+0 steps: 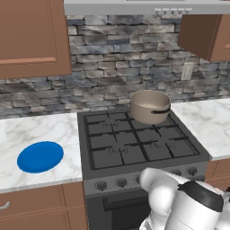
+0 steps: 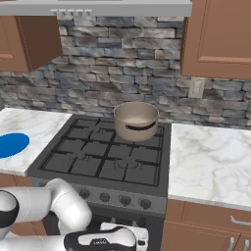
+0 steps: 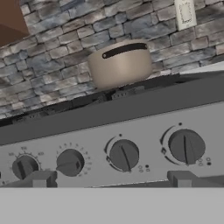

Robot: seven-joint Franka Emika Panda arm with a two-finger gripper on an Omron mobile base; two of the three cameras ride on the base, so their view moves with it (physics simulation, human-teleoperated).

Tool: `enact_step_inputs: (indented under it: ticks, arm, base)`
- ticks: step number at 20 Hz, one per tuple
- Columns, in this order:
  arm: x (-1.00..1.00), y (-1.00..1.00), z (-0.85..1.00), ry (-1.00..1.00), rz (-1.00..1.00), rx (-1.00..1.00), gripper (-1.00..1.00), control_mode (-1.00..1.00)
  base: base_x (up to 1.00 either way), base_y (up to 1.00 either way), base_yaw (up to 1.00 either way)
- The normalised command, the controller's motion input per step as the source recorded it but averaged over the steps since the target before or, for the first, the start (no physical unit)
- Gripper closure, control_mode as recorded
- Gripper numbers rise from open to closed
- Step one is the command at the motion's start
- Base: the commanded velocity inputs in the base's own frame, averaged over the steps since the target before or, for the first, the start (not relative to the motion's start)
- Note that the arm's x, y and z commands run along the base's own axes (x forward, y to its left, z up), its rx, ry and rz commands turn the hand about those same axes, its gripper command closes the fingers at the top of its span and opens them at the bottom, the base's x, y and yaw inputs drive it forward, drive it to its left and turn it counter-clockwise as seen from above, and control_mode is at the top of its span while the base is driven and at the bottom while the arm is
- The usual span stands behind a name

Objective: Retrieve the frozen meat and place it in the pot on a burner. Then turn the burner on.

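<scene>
Pot (image 1: 150,107) on stove (image 1: 134,146) — plate (image 1: 40,157) aside

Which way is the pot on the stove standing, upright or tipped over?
Upright. The pot rests flat on the back right burner of the stove, its round rim level and opening facing up.

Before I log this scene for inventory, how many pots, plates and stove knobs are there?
Pot: 1
Blue plate: 1
Stove knobs: 4 in the hand view
Total: 6
</scene>
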Motion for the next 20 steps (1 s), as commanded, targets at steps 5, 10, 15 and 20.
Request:
enact_step_inputs:
  ticks: [5,10,15,20]
  arm:
    - [0.07,0.0,0.0,-0.02,0.0,0.0,-1.0,-1.0]
    - [0.09,0.14,0.0,0.0,0.0,0.0,-1.0,-1.0]
    - [0.17,0.24,0.0,0.0,0.0,0.0,-1.0,-1.0]
    - [0.41,0.0,0.0,0.0,0.0,0.0,-1.0,-1.0]
  base:
    - [0.0,0.0,0.0]
    - [0.0,0.0,0.0]
    - [0.0,0.0,0.0]
    - [0.0,0.0,0.0]
